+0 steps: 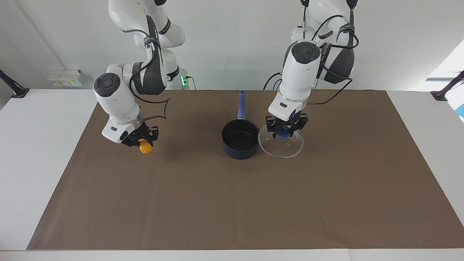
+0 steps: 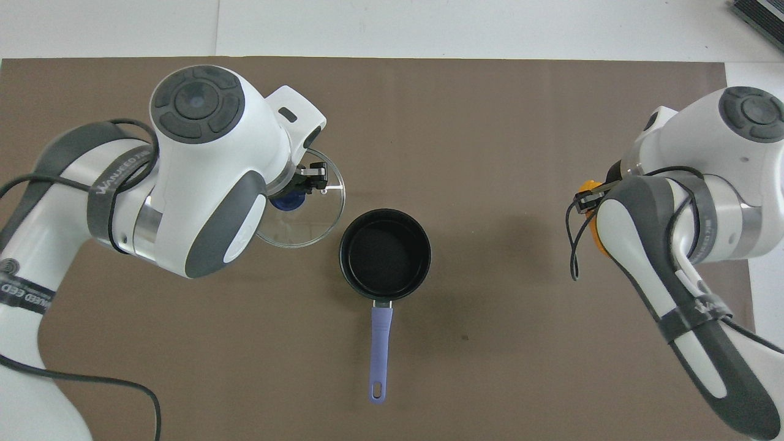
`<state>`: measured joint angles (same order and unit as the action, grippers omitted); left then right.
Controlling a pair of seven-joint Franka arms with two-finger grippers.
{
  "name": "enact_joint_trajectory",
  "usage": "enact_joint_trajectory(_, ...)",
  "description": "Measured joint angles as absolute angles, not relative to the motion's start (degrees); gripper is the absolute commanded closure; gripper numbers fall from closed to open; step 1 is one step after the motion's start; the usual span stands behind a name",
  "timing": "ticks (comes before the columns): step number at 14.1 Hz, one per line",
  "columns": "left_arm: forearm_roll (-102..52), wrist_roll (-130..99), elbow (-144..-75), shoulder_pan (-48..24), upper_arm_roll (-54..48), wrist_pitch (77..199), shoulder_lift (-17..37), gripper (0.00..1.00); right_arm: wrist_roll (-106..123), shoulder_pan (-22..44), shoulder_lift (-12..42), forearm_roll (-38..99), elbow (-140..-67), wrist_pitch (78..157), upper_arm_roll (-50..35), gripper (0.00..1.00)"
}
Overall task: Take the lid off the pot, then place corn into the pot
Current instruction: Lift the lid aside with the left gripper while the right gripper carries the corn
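Pot (image 1: 240,139) uncovered (nothing inside); lid (image 1: 281,145) beside it held up in the left gripper.

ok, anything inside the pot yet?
No. The pot shows only its bare black inside, fully visible from overhead. The lid is held up beside it by the left pincer; the corn is in the right pincer.

Open dark-blue pot (image 1: 240,139), handle toward me; clear glass lid (image 1: 281,142) just beside it toward my left arm's end, my left jaws at its blue knob; orange corn (image 1: 146,147) in my right jaws.
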<state>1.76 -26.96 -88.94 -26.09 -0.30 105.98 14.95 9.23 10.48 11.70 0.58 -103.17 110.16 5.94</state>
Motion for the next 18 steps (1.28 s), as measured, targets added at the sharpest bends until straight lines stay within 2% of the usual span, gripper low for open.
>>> enact_joint_trajectory(9,1.7,-11.5,-92.0,-13.6,-0.1,105.7,15.0,1.00,-16.4,26.7,11.8,0.9,-99.3,106.8,5.5,1.00)
enact_joint_trajectory(13,1.7,-7.7,-95.7,-8.9,-0.1,106.3,15.0,1.00,-24.5,30.4,12.3,5.0,-96.3,106.8,4.9,1.00)
enact_joint_trajectory(18,1.7,-1.5,-104.1,-3.2,-0.1,114.0,13.6,1.00,-34.6,38.0,19.9,5.4,-90.7,107.1,4.8,1.00)
